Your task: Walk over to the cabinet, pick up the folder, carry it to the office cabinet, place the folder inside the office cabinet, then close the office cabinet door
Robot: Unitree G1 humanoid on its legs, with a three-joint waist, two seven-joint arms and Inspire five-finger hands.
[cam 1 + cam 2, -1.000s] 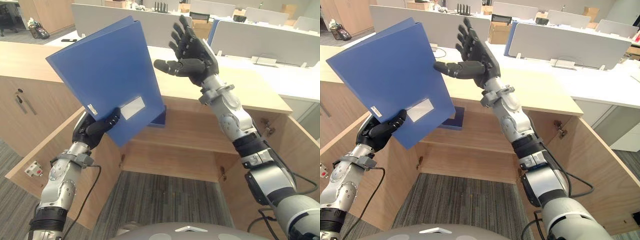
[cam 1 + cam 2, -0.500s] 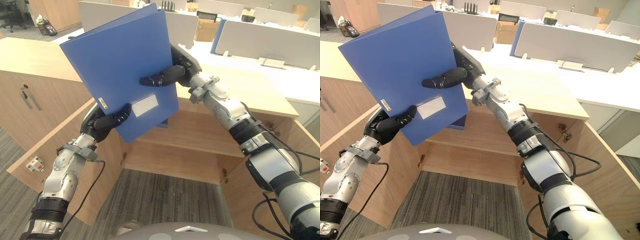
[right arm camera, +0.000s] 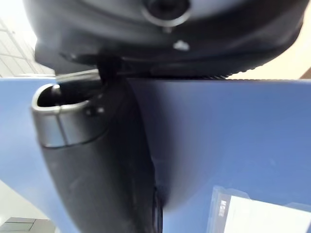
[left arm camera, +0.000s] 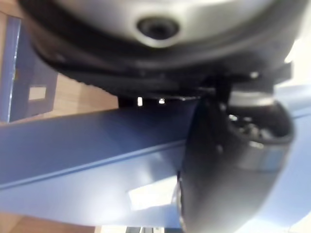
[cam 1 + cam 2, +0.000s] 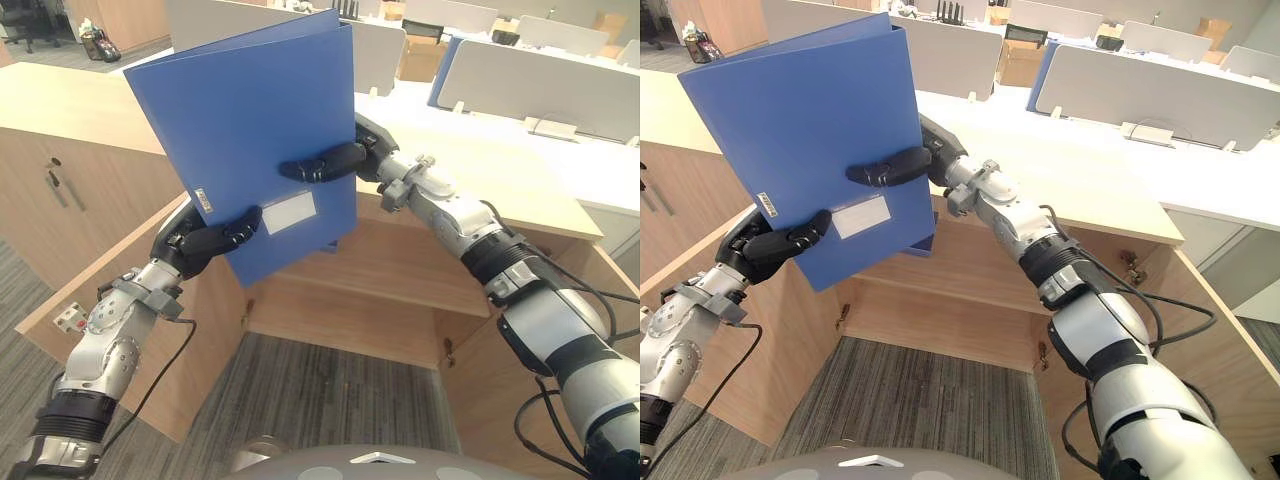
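My left hand (image 5: 205, 240) is clamped on the lower corner of the blue folder (image 5: 250, 120), thumb across the front by the white label and fingers behind. That carries the weight from underneath. My right hand (image 5: 330, 162) is closing on the far edge halfway up, thumb lying flat on the cover and the fingers hidden behind it. I judge that the second grip is there to take the folder over from my left hand. The folder stands nearly upright in the air, tilted a little, in front of the cabinet opening and touching nothing but my hands.

Under it the grey carpet (image 5: 330, 390) runs up to the open office cabinet. Its left door (image 5: 110, 290) is swung out beside my left arm and its right door (image 5: 1200, 330) is out by my right forearm. The wooden shelf (image 5: 400, 270) inside is mostly bare, with another blue folder (image 5: 923, 243) lying flat on it just behind the one I hold, so there should be room to slide mine in. The pale cabinet top (image 5: 500, 180) spreads beyond. Farther off stand white desks with grey dividers (image 5: 540, 80) and a cardboard box (image 5: 420, 55).
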